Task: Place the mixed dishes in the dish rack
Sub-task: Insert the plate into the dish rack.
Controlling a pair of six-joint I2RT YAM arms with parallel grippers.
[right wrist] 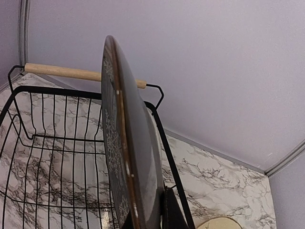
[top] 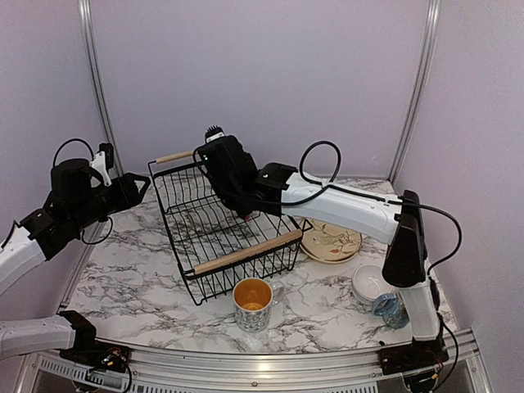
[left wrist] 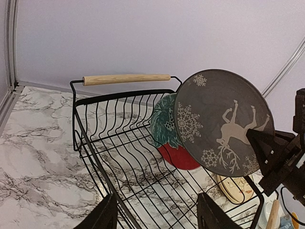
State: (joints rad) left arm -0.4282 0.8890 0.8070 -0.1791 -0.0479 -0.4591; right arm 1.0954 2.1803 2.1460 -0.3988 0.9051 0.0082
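Note:
The black wire dish rack [top: 214, 233] stands mid-table with two wooden handles. My right gripper [top: 239, 203] reaches over it, shut on the dark grey reindeer plate [left wrist: 224, 124], held upright on edge above the rack's far right side [right wrist: 126, 143]. The red plate with the teal leaf [left wrist: 170, 138] stands in the rack just behind it. My left gripper [left wrist: 157, 215] is open and empty, hovering at the rack's left side [top: 141, 187]. A small tan plate [top: 332, 241], white bowls [top: 370, 282] and two mugs [top: 252, 303] [top: 391, 309] sit on the table outside the rack.
The rack's far wooden handle [left wrist: 126, 78] and near handle [top: 246, 251] stick up above the wires. Purple walls with metal corner posts [top: 97, 74] close in the marble table [top: 123, 278]. The right arm [top: 352, 209] spans over the tan plate.

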